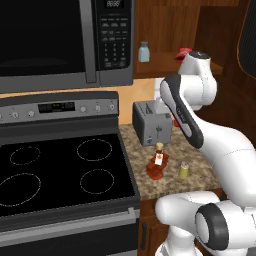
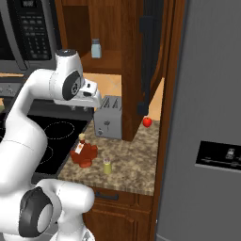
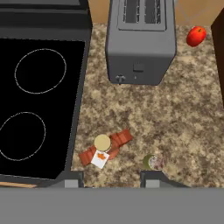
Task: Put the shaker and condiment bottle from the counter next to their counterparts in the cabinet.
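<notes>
I count one shaker point(image 1: 184, 170) and one condiment bottle point(image 1: 157, 163) side by side on the counter point(image 1: 200, 165), before one toaster point(image 1: 151, 122). My hand point(image 3: 111, 180) hovers above, empty; its jaws are open.

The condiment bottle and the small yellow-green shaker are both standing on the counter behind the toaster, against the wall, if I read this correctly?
Not quite: the condiment bottle and shaker stand on the counter in front of the toaster, near the front edge, not behind it. The left base view shows this.
</notes>
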